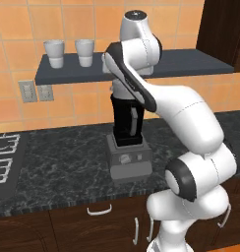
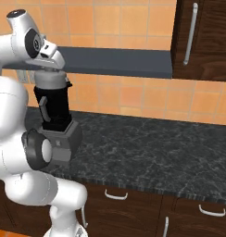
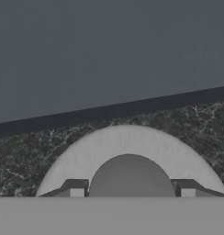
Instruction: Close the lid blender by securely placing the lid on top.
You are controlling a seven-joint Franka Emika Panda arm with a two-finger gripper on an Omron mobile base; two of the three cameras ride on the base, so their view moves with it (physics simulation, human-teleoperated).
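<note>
Gripping the small round knob of the light-grey disc-shaped lid point(image 3: 127, 151), the pincer point(image 3: 132, 189) has its two dark finger tips closed on either side of that knob, as the hand view shows. In the right base view the lid point(image 2: 51, 79) sits at the top of the tall black tapered blender point(image 2: 53, 111) jar, under the white hand; whether it is fully seated on the rim or just above it I cannot tell. The blender point(image 1: 126, 133), with its boxy grey base and dial, stands on the dark speckled stone desk point(image 1: 68, 162), against the orange tiled wall.

By my judgement the task is near its end: the lid is carried to the jar and lined up over its mouth. What is left is to press it down firm, let go, and lift the hand away.

Above the blender runs a dark grey wall shelf point(image 1: 191, 63), close behind the hand, so there is free room to rise straight up. Two white cups point(image 1: 54, 52) stand on that shelf, well to the left of the blender. A stove grate point(image 1: 4, 157) lies at the desk's far left, well apart from the blender. A dark wood cabinet point(image 2: 203, 37) hangs to the right of the shelf. Nothing else on the desk stands near the blender's base.
</note>
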